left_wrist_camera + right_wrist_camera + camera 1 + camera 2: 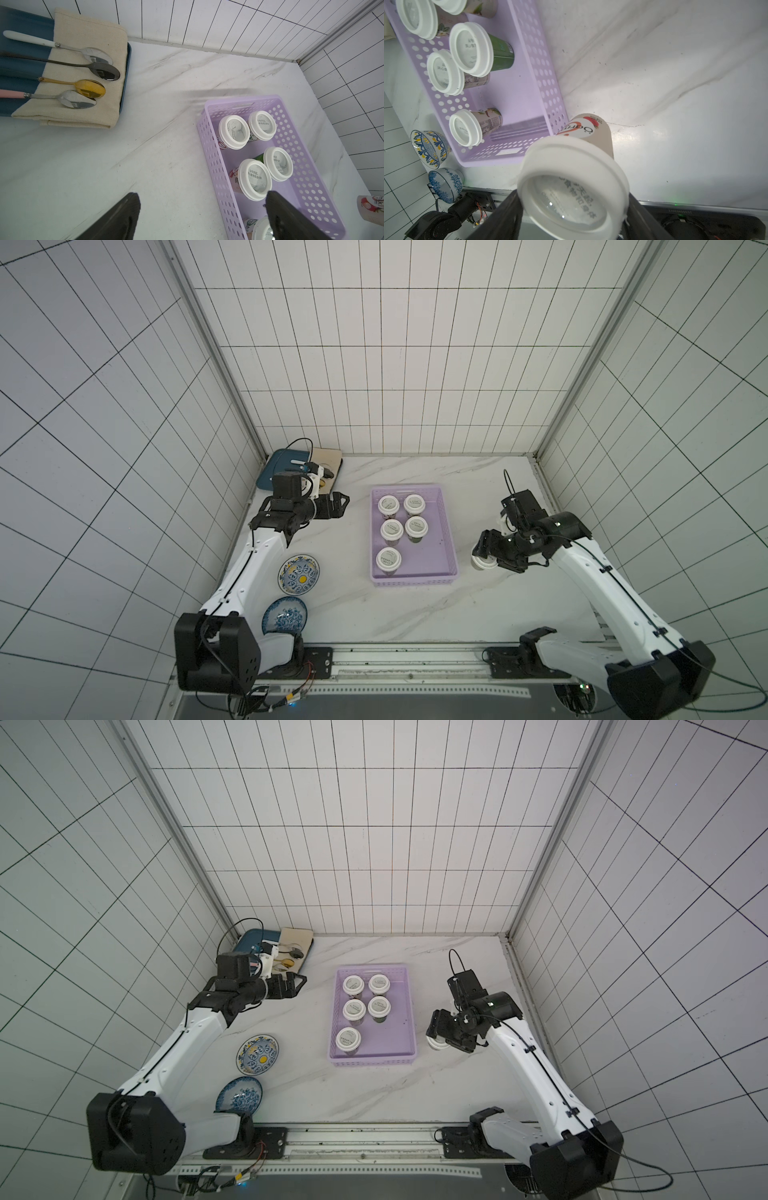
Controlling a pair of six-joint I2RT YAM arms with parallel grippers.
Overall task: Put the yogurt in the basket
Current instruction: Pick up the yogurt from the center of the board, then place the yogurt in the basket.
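Nearest my lens, the sixth yogurt cup [572, 187] sits clasped in my right gripper [492, 558], just outside the basket [451, 531]; five cups [391, 529] stand inside it. My left gripper [199, 209] gapes empty.

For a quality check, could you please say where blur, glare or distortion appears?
Right wrist view: the nearest yogurt cup is soft; glare whitens the table. Both top views: wall tiles splay from lens distortion. Left wrist view: the left pincer fingers blur.

Basket [449, 539] near right corner bare, five cups [391, 529] filling far and left parts, basket wall between corner and outside cup [482, 564].
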